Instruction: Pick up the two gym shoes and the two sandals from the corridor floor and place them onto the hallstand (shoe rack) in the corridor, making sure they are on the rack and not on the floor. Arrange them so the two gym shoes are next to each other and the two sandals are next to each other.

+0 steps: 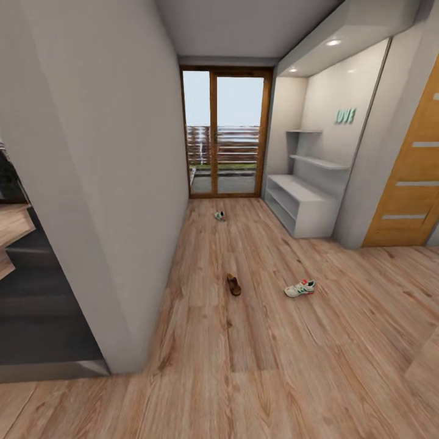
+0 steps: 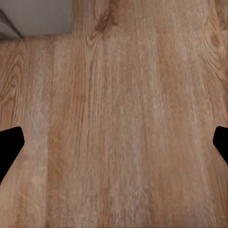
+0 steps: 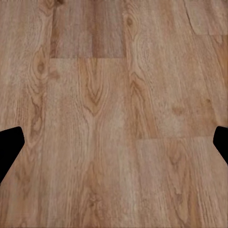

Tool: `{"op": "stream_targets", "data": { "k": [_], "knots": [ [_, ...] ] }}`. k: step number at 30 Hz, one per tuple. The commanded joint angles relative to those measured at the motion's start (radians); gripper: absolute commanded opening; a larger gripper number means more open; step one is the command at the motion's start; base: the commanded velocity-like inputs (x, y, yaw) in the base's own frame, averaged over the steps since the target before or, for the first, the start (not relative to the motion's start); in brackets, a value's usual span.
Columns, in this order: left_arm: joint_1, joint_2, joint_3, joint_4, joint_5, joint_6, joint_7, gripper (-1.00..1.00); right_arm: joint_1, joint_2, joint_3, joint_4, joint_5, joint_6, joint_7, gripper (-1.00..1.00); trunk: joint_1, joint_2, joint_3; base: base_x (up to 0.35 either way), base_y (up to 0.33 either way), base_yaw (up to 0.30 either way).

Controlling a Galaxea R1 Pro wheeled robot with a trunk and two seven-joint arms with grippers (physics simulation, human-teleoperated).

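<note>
One sneaker (image 1: 300, 288) and one sandal (image 1: 233, 285) lie near each other mid-corridor on the floor (image 1: 317, 366); a second sneaker (image 1: 219, 216) lies farther off, near the glass door (image 1: 224, 134). The shoe rack (image 1: 303, 201) stands empty on the right. The left hand (image 2: 114, 147) and right hand (image 3: 114, 147) both hang open over bare planks. The second sneaker could be overlooked, and driving in might nudge the shoes.

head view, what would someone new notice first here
Three shoes lie scattered on the light wood-plank corridor floor: a white lace-up sneaker with green stripes nearest on the right, a small brown leather sandal just left of it, and another white sneaker farther off near the wood-framed glass door. The pale grey-white hallstand with low bench and stepped shelves sits in the right-hand alcove, bearing no shoes.
</note>
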Motion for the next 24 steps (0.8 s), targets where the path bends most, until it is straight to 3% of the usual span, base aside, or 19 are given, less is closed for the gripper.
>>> {"op": "stream_targets", "data": {
  "k": [1,24],
  "knots": [
    [-0.001,0.000,0.001,0.001,0.000,-0.003,0.000,1.00,-0.001,0.000,0.000,0.001,0.000,-0.003,-0.001,1.00,0.001,0.000,-0.001,0.338,0.000,0.000],
    [-0.001,0.000,0.001,0.001,0.000,-0.003,0.000,1.00,-0.001,0.000,0.001,0.001,0.000,-0.002,-0.002,1.00,0.001,0.000,-0.001,0.335,-0.025,0.000]
  ]
}}
